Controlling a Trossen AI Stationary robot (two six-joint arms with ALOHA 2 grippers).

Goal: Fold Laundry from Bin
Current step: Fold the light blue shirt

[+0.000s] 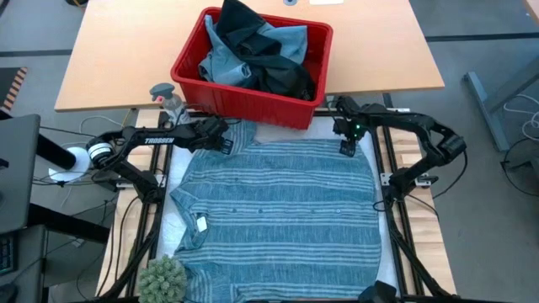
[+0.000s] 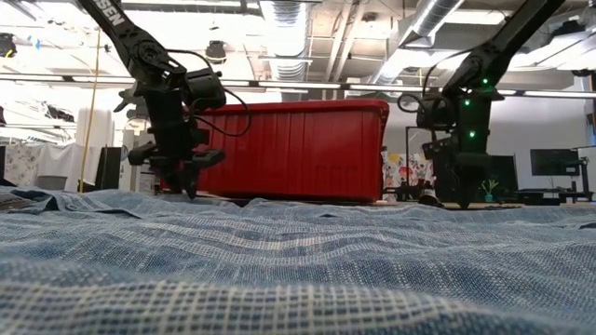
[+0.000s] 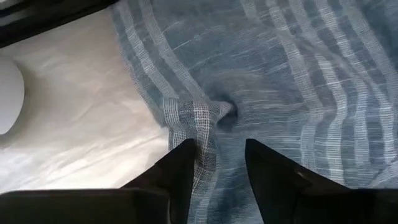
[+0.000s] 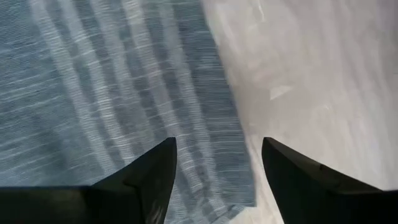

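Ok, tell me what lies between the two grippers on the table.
High view: only the far edge of the spread striped shirt lies between the left gripper and right gripper, with the red bin just beyond. Both grippers' fingers stand open.

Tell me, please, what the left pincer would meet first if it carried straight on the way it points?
Probably the bunched fold of the grey-blue striped cloth shirt, lying directly ahead between its open fingers.

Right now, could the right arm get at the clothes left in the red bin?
Probably yes: the right claw hangs open just beside the bin, whose top is uncovered, with the heaped clothes exposed.
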